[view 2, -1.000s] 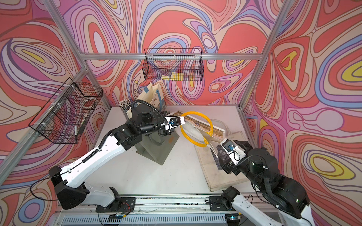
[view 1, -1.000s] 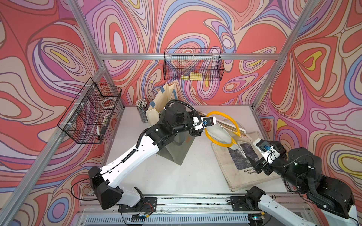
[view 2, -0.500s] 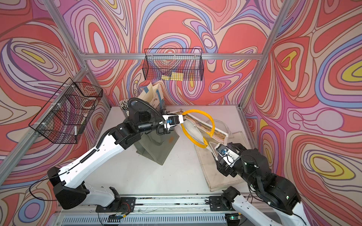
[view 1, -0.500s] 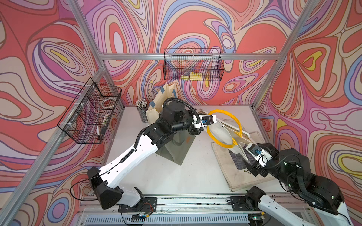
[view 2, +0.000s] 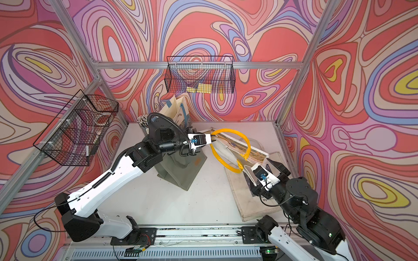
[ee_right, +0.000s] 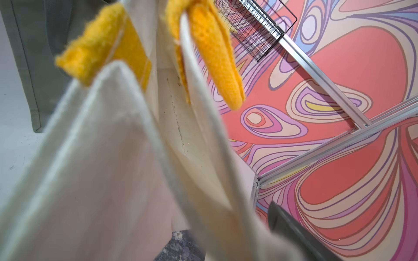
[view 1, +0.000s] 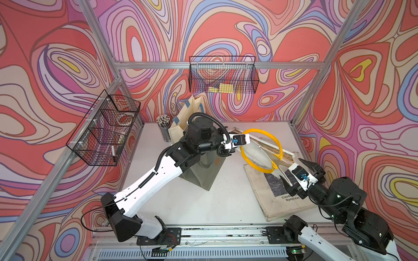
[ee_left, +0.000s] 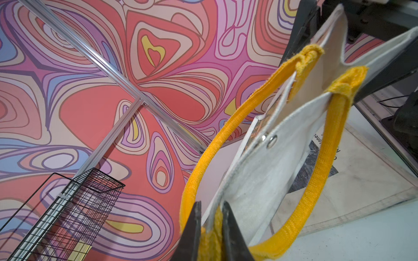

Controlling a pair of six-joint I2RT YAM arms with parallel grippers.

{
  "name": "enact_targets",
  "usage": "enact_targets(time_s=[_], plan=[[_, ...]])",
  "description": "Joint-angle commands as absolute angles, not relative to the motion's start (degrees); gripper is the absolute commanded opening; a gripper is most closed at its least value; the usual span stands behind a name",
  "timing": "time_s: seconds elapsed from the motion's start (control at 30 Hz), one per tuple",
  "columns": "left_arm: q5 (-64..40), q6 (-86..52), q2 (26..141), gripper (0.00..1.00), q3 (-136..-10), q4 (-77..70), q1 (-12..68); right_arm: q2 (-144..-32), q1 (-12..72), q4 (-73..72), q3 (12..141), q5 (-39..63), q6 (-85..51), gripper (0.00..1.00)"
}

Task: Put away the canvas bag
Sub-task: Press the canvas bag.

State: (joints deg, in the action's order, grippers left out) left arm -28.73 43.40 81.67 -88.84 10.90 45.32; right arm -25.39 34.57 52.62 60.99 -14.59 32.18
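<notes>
The canvas bag [view 1: 256, 153], cream with two yellow loop handles [view 1: 260, 133], hangs stretched above the table's back right in both top views [view 2: 226, 151]. My left gripper [view 1: 247, 142] is shut on its far rim, where a handle [ee_left: 237, 117] is sewn on; yellow webbing and cream rim sit between the dark fingers [ee_left: 228, 226]. My right gripper [view 1: 290, 168] stands open at the bag's near end, its jaws wide on either side of the rim. In the right wrist view blurred fabric [ee_right: 113, 158] hides all but one finger [ee_right: 294, 226].
A flat printed tote [view 1: 282, 198] lies under the right arm. A grey-green bag [view 1: 203, 174] sits beneath the left arm, with a cream blue-handled bag [view 1: 181, 122] and a pencil cup [view 1: 164, 128] behind. Wire baskets hang on the back wall [view 1: 222, 78] and left wall [view 1: 104, 128].
The right arm has shifted slightly and turned its hand, its open gripper staying at the bag's near end. The left gripper and the held rim have barely moved.
</notes>
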Motion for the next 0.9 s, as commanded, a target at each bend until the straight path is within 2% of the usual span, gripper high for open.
enact_targets(time_s=[0.0, 0.07, 0.13, 0.3, 0.37, 0.5, 0.6, 0.63, 0.7, 0.73, 0.77, 0.87], plan=[[-32.2, 42.8, 80.9, 0.00, -90.0, 6.6, 45.0, -27.0, 34.6, 48.6, 59.3, -12.6, 32.3, 0.98], [-32.2, 43.0, 80.9, 0.00, -90.1, 6.7, 45.0, -27.4, 34.6, 47.6, 59.1, -11.3, 32.4, 0.97], [-32.4, 42.5, 80.9, 0.00, -90.0, 6.3, 44.8, -27.8, 34.7, 47.5, 59.2, -9.8, 32.4, 0.89], [-33.6, 40.4, 81.1, 0.00, -89.3, 5.1, 44.1, -28.9, 34.7, 48.5, 60.5, -7.7, 31.4, 0.41], [-33.9, 40.1, 81.1, 0.00, -89.0, 4.9, 44.0, -28.8, 34.6, 48.6, 60.9, -7.1, 31.1, 0.30], [-32.7, 39.6, 81.2, 0.00, -88.0, 4.7, 43.9, -29.3, 34.6, 50.1, 62.0, -6.3, 31.4, 0.00], [-32.0, 39.8, 81.6, 0.00, -88.3, 7.1, 43.9, -30.0, 34.6, 51.3, 62.7, -7.5, 31.6, 0.00], [-32.1, 39.7, 81.8, 0.08, -88.7, 8.5, 43.9, -30.4, 34.6, 51.8, 62.9, -8.2, 31.7, 0.00], [-32.5, 39.2, 81.4, 0.40, -88.8, 10.8, 44.4, -31.1, 34.7, 52.5, 63.4, -10.8, 31.4, 0.00], [-32.2, 39.0, 80.9, 0.49, -88.3, 11.0, 44.8, -31.4, 34.7, 53.0, 63.8, -11.7, 31.3, 0.00], [-31.5, 38.9, 80.2, 0.56, -87.6, 11.0, 45.6, -31.8, 34.6, 53.2, 64.2, -12.9, 30.6, 0.00], [-27.0, 41.4, 78.6, 0.63, -86.0, 13.1, 50.0, -33.8, 34.6, 55.3, 66.3, -14.2, 27.7, 0.00]])
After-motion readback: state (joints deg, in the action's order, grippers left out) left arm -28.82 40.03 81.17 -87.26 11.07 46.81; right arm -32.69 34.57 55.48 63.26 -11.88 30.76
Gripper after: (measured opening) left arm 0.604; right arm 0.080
